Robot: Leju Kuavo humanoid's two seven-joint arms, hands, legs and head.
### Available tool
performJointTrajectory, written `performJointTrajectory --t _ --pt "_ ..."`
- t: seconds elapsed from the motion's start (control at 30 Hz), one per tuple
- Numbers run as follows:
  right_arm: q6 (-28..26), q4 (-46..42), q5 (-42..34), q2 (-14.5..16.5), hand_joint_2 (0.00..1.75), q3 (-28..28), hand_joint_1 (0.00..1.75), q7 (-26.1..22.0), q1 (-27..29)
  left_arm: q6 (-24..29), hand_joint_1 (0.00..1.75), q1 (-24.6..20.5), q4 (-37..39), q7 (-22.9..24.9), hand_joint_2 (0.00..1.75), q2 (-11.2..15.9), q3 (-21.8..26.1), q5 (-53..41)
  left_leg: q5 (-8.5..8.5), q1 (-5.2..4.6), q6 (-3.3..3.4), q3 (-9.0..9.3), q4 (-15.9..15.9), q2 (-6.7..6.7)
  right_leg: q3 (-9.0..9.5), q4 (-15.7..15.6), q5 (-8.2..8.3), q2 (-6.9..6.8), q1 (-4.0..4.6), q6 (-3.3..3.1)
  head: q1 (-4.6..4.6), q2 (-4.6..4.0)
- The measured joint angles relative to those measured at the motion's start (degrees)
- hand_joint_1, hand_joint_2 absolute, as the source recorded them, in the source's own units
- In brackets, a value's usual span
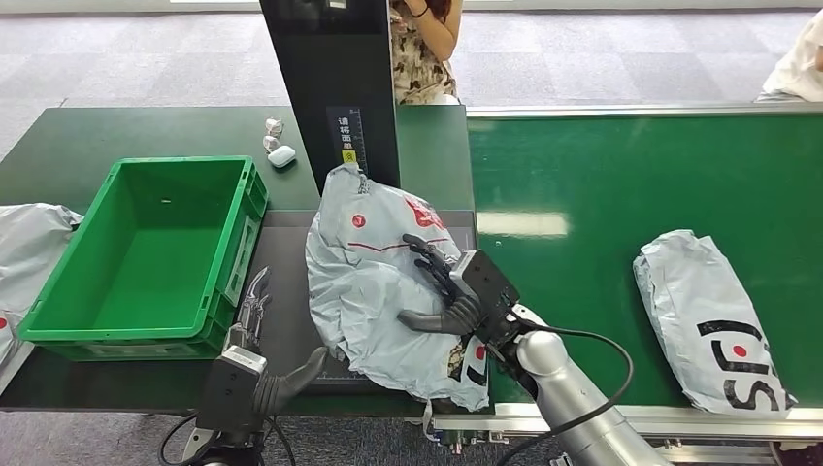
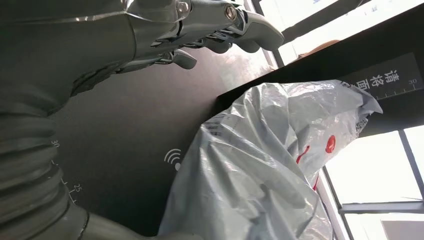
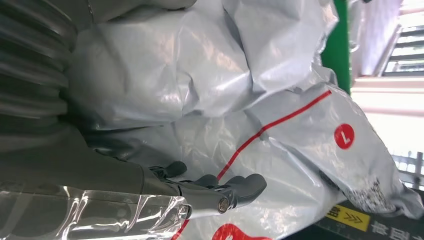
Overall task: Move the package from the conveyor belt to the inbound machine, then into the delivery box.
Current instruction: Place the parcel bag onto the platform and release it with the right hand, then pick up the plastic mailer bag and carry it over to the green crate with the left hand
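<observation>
A second grey bag (image 1: 713, 325) with black lettering and a red dot lies well to the right on the green belt surface, while part of another grey bag (image 1: 24, 257) shows at the far left edge, just beside the crate. On the dark green counter (image 1: 116, 131), a white earbud case (image 1: 281, 155) and two small crumpled silver scraps (image 1: 273, 134) sit close together left of the black post. Behind the counter, on grey carpet (image 1: 621, 58), a person in a patterned top (image 1: 422, 53) stands, and a pale sleeve (image 1: 801, 63) shows at the upper right corner.
</observation>
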Motion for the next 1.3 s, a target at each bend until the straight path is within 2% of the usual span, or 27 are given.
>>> performJointTrajectory --t 0.13,0.23,0.43,0.5,0.6,0.73,0.83,0.9,1.0,1.07,1.2,1.3 --pt "1.4 -3.1 -2.7 0.0 1.75 -2.2 0.0 -1.6 2.9 0.6 0.0 0.0 0.0 -0.1 1.75 0.0 0.0 -0.4 0.0 0.0 0.0 -0.01 0.0 0.0 0.0 0.0 0.0 0.0 0.0 0.0 -0.01 0.0" --pt "2.1 -6.2 -4.3 0.0 1.75 -4.2 0.0 -2.9 5.7 3.4 0.0 0.1 -0.7 -1.0 1.75 0.0 0.5 -2.5 0.0 0.0 0.0 -0.02 0.0 -0.01 0.0 0.0 0.0 -0.01 0.0 0.0 0.01 0.0" --pt "3.5 -13.6 -5.0 0.0 1.75 -8.7 0.0 -3.5 12.2 18.7 0.0 2.2 -7.6 -7.4 1.75 -0.8 5.4 -11.1 -0.02 0.01 -0.02 -0.05 0.0 0.0 -0.01 0.0 -0.02 0.0 0.01 0.0 -0.01 0.0" --pt "4.3 -15.3 -4.7 0.3 1.75 -9.6 0.0 -3.3 13.6 22.6 0.0 3.5 -11.2 -13.4 1.75 -2.3 8.1 -12.7 -0.03 0.02 -0.02 -0.06 0.0 0.02 -0.03 0.0 -0.02 0.02 0.01 0.0 -0.01 0.0" --pt "5.4 -17.1 -3.9 1.1 1.75 -10.5 0.0 -2.7 15.0 24.3 0.0 4.3 -18.1 -22.4 1.75 -6.6 14.3 -14.1 -0.02 0.01 -0.02 -0.07 0.0 0.01 -0.04 0.0 -0.02 0.01 0.01 0.0 0.01 0.0" --pt "5.6 -18.7 -3.4 2.4 1.75 -11.2 0.0 -2.2 16.3 24.4 0.0 4.0 -26.8 -24.0 1.75 -10.0 21.3 -15.6 -0.02 0.01 -0.02 -0.04 0.0 0.02 -0.04 0.0 -0.02 0.01 0.0 0.0 -0.02 0.0" --pt "4.4 -20.0 -3.5 2.8 1.75 -11.6 0.0 -2.2 17.2 23.8 0.0 3.7 -29.0 -23.4 1.75 -10.8 22.5 -18.2 -0.01 0.01 -0.02 0.0 0.0 0.01 -0.05 0.0 -0.02 -0.01 0.0 0.0 -0.01 0.0" --pt "4.2 -21.2 -3.4 2.9 1.75 -12.5 0.0 -2.5 18.0 19.9 0.0 3.3 -27.7 -18.4 1.75 -9.6 20.6 -23.1 0.0 0.0 -0.02 0.01 0.0 -0.01 -0.05 0.0 -0.02 -0.03 0.0 0.0 0.0 0.0" --pt "5.9 -22.6 -3.3 3.1 1.75 -14.4 0.0 -2.8 18.6 6.7 0.0 0.7 -23.4 -3.3 1.75 -5.5 13.7 -34.1 0.03 0.0 -0.02 -0.01 0.0 -0.02 -0.03 0.0 0.03 -0.06 0.0 -0.05 0.0 0.0" --pt "6.9 -23.1 -3.4 3.4 1.75 -15.5 0.0 -2.9 18.7 0.3 0.0 -1.4 -20.1 3.0 1.75 -3.3 8.8 -39.1 0.04 -0.01 -0.04 -0.01 0.0 0.07 -0.07 0.0 0.12 0.02 0.0 -0.13 -0.01 0.0" --pt "7.9 -23.8 -4.2 4.0 1.75 -17.3 0.0 -3.0 18.7 -13.1 0.0 -5.1 -12.8 8.9 1.75 1.0 -0.2 -46.1 0.05 -0.02 -0.05 0.01 0.0 0.12 -0.09 0.0 0.19 0.07 -0.01 -0.15 0.0 0.0" --pt "7.8 -24.4 -6.2 4.2 1.75 -18.4 0.0 -3.3 18.8 -21.8 0.0 -7.2 -7.0 9.3 1.75 4.4 -6.7 -49.0 0.05 -0.03 -0.06 -0.01 0.0 0.14 -0.13 0.0 0.18 0.1 -0.01 -0.15 0.0 0.0"
